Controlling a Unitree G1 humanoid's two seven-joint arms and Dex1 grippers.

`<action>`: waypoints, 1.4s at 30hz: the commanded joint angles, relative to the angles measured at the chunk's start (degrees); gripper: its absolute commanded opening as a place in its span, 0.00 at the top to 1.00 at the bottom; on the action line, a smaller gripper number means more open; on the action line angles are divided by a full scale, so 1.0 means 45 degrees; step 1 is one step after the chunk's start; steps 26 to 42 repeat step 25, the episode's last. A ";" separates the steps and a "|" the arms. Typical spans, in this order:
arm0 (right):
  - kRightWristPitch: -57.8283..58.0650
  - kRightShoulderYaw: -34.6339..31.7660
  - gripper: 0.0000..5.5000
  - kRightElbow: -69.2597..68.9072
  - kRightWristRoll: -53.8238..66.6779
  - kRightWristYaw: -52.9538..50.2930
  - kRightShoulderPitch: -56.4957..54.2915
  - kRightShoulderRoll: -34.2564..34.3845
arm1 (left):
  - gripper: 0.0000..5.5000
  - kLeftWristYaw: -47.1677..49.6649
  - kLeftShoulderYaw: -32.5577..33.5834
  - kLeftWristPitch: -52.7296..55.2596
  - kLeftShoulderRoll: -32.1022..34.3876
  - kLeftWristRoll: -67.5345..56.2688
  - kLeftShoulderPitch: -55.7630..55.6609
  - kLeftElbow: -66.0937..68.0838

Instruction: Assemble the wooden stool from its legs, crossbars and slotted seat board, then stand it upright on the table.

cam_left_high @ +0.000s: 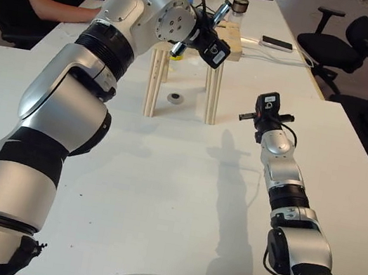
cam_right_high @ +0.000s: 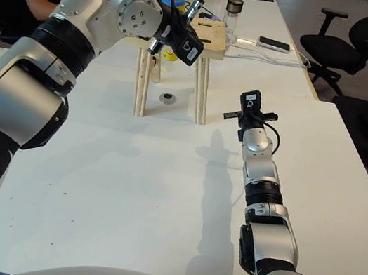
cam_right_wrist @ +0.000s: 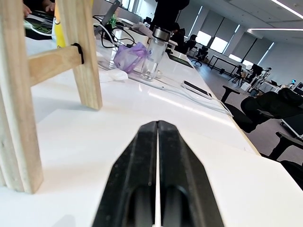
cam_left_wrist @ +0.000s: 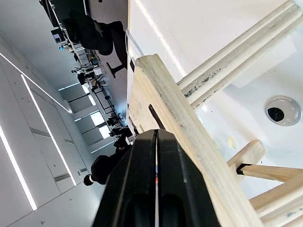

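Note:
The wooden stool (cam_left_high: pixel 212 89) stands upright on the white table (cam_left_high: pixel 163 176), with its slotted seat board (cam_left_wrist: pixel 189 127) on top and a crossbar (cam_right_wrist: pixel 49 64) between its legs. My left gripper (cam_left_high: pixel 211 43) hangs at the seat's near edge, toward its right end. Its fingers (cam_left_wrist: pixel 142 189) are shut flat together with nothing between them, right beside the board. My right gripper (cam_left_high: pixel 268 104) sits low over the table to the right of the stool, apart from it. It is shut and empty (cam_right_wrist: pixel 157 125) and points forward past the stool's right side.
A round cable grommet (cam_left_high: pixel 175 97) lies in the table under the stool. Behind the stool are a glass bottle (cam_left_high: pixel 239 6), a phone (cam_left_high: pixel 277 43), cables and a purple bag (cam_right_wrist: pixel 128 56). Office chairs (cam_left_high: pixel 336 43) stand off the table's right side.

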 commanded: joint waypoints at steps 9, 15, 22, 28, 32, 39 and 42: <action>-0.0339 -0.0009 1.00 0.0171 0.0029 0.0194 -0.0091 0.0415 | 1.00 0.0360 0.2672 0.2595 0.1659 -0.2759 0.6197 -0.4518; -0.0615 -0.0108 1.00 0.0149 0.0319 0.0464 -0.0205 0.0831 | 1.00 0.2411 0.6194 0.4811 0.0942 -0.6191 1.0046 -0.7288; -0.0613 -0.0104 1.00 0.0298 0.0429 0.0539 -0.0309 0.1277 | 1.00 0.4608 0.8649 0.6065 -0.0759 -0.9140 1.2997 -0.9447; -0.0594 -0.0051 1.00 0.0492 0.0397 0.0635 -0.0534 0.1447 | 1.00 0.5008 0.8549 0.6592 -0.1268 -0.9438 1.2993 -1.0152; -0.0594 -0.0051 1.00 0.0492 0.0397 0.0635 -0.0534 0.1447 | 1.00 0.5008 0.8549 0.6592 -0.1268 -0.9438 1.2993 -1.0152; -0.0594 -0.0051 1.00 0.0492 0.0397 0.0635 -0.0534 0.1447 | 1.00 0.5008 0.8549 0.6592 -0.1268 -0.9438 1.2993 -1.0152; -0.0594 -0.0051 1.00 0.0492 0.0397 0.0635 -0.0534 0.1447 | 1.00 0.5008 0.8549 0.6592 -0.1268 -0.9438 1.2993 -1.0152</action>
